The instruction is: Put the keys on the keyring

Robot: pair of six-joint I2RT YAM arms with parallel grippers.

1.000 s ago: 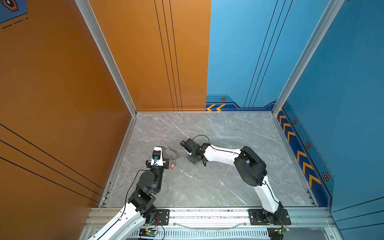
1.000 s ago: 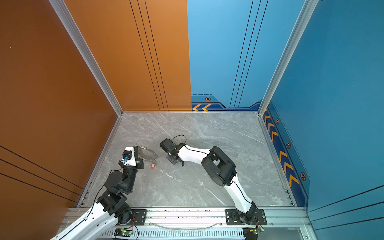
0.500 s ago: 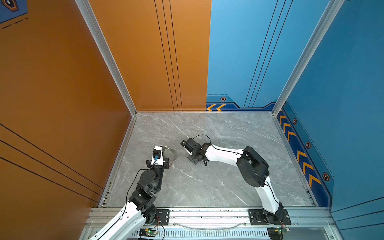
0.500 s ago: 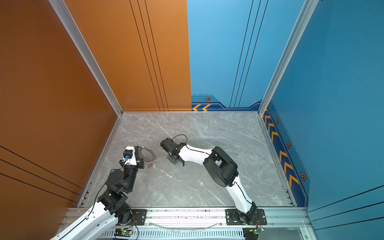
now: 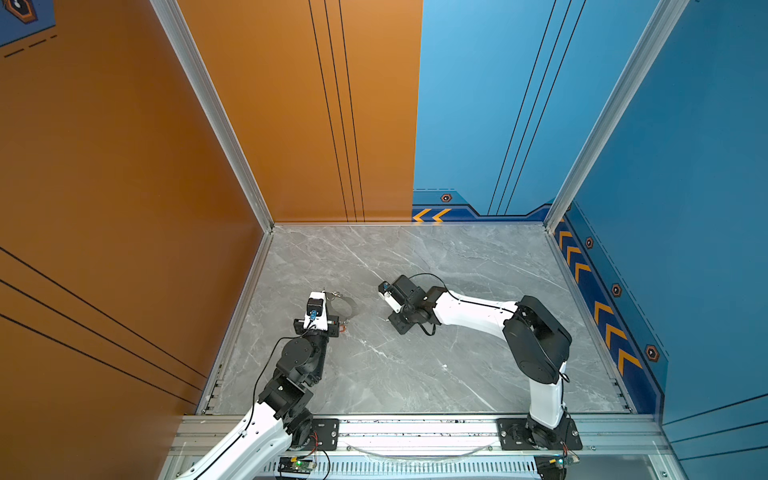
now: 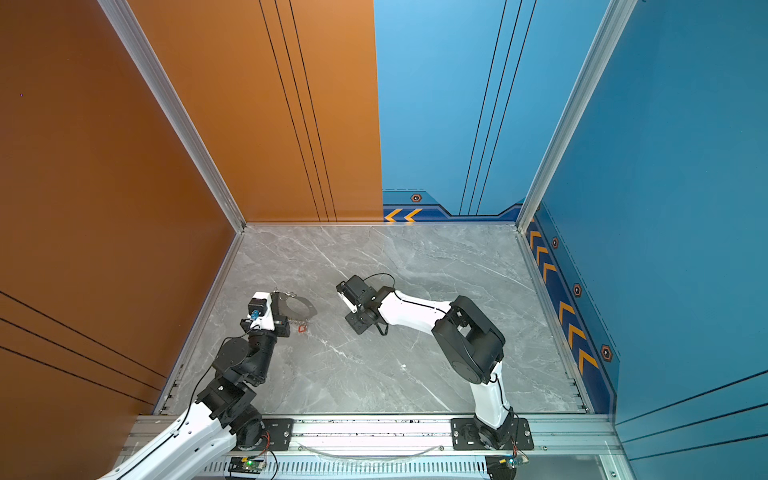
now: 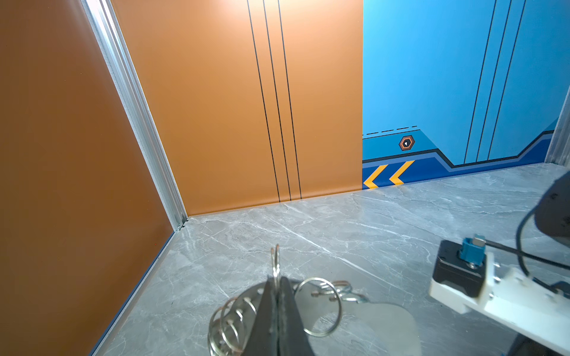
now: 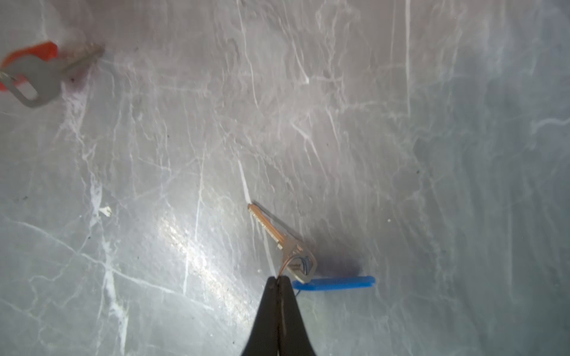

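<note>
Blue-tag key (image 8: 279, 237) low over the marble: R gripper (image 8: 278, 279) tips just snapped together on its wire ring, so the pick's on. Keyring (image 7: 388, 317) sits table-left, L gripper (image 7: 276, 288) clamped on one split ring. Red-tag key (image 6: 302, 328) lies just beside the keyring.

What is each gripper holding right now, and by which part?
Left gripper pinches one small split ring on the rim of the keyring; right gripper pinches the thin ring of the blue-tagged key.

The keyring (image 6: 312, 310) sits left; a loose key (image 6: 302, 328) just before it on the table (image 6: 374, 374); a second key (image 8: 282, 243) further right.
</note>
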